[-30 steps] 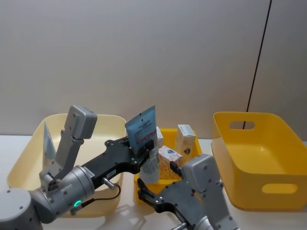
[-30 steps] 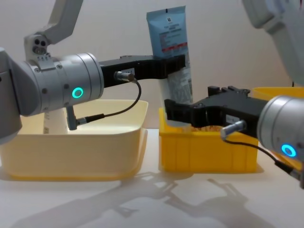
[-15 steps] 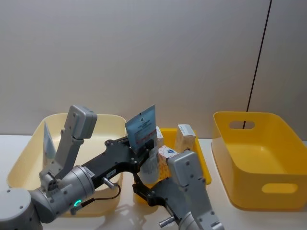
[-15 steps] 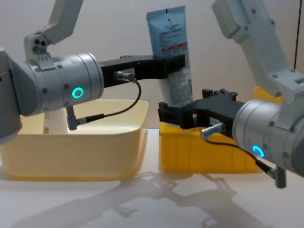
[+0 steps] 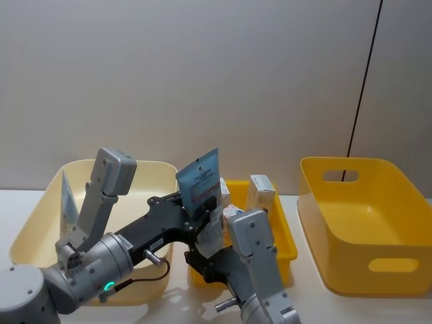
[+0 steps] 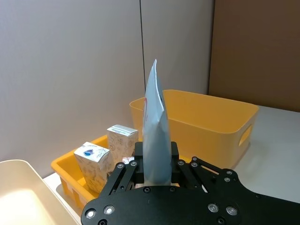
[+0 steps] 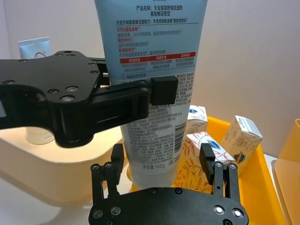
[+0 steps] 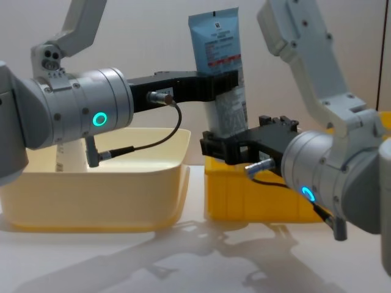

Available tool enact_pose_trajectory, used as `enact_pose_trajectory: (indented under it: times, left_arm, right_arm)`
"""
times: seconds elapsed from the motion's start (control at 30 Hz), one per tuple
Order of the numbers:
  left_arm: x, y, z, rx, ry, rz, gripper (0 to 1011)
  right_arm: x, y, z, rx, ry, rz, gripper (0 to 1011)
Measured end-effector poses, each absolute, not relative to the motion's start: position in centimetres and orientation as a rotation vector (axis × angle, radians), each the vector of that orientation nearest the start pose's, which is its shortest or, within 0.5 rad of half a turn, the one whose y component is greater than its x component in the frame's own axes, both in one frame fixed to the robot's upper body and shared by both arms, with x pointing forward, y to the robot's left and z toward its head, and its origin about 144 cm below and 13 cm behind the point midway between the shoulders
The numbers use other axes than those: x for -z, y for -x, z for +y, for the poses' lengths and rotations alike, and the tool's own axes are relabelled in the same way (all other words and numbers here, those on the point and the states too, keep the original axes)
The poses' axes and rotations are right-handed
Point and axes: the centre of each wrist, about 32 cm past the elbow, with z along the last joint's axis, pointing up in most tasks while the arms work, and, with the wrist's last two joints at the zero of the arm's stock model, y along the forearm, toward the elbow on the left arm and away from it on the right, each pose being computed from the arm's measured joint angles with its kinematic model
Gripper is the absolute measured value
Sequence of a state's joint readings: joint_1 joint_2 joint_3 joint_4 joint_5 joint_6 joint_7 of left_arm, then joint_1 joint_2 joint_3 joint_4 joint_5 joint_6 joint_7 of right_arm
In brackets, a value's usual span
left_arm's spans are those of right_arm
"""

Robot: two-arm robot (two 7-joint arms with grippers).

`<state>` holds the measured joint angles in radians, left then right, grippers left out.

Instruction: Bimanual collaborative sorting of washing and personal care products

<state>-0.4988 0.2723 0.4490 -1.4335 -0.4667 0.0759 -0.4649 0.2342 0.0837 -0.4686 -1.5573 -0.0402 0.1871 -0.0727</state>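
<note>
Grey wall backed a white table (image 8: 183,259), where a cream bin (image 5: 37,219) stood on the robot's left, a small yellow bin (image 5: 285,233) in the middle and a large yellow bin (image 5: 364,233) on the right. You had the left gripper (image 5: 204,206) clamped on the light-blue tube (image 5: 200,179), its fingers closed about the tube just below the red band, so that the tube stood upright in the air with its flat crimped end uppermost, over the near left corner of the small yellow bin. You had the right gripper (image 7: 161,164) at the tube's white lower end with its jaws spread wide. One finger (image 7: 115,161) stood on each side of the tube and neither touched it; this gripper had hold of nothing. Behind the tube, the white cartons (image 7: 241,136) with orange pattern stood upright in the small yellow bin. A second tube (image 5: 67,199) stood at the far left of the cream bin.
</note>
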Motion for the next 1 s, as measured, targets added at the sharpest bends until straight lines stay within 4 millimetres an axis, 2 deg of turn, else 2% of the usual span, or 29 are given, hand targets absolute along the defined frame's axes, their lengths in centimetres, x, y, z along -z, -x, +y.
enact_pose_trajectory:
  times: [0.2, 0.33, 0.47, 0.53, 0.57, 0.67, 1.0]
  left_arm:
    - [-125.7, -56.4, 18.4, -0.705, 0.111, -0.086, 288]
    - [-125.7, -56.4, 18.3, -0.705, 0.112, -0.085, 288]
    - [-125.7, -56.4, 18.3, -0.705, 0.112, -0.085, 285]
    - [-125.7, -56.4, 18.3, -0.705, 0.112, -0.085, 288]
    - [-125.7, -56.4, 18.3, -0.705, 0.112, -0.085, 286]
    - [-125.7, -56.4, 18.3, -0.705, 0.111, -0.085, 286]
    - [-125.7, -56.4, 18.4, -0.705, 0.111, -0.086, 286]
  right_arm:
    - [-119.9, -49.2, -10.0, 1.226, 0.14, -0.187, 999]
    - [-119.8, -49.3, -9.8, 1.238, 0.138, -0.189, 932]
    - [-119.8, -49.4, -9.6, 1.246, 0.138, -0.189, 823]
    - [-119.8, -49.4, -9.6, 1.248, 0.138, -0.189, 812]
    - [-119.7, -49.4, -9.5, 1.249, 0.138, -0.189, 749]
    - [-119.7, -49.5, -9.5, 1.254, 0.137, -0.19, 674]
    - [-119.7, -49.6, -9.3, 1.261, 0.136, -0.19, 659]
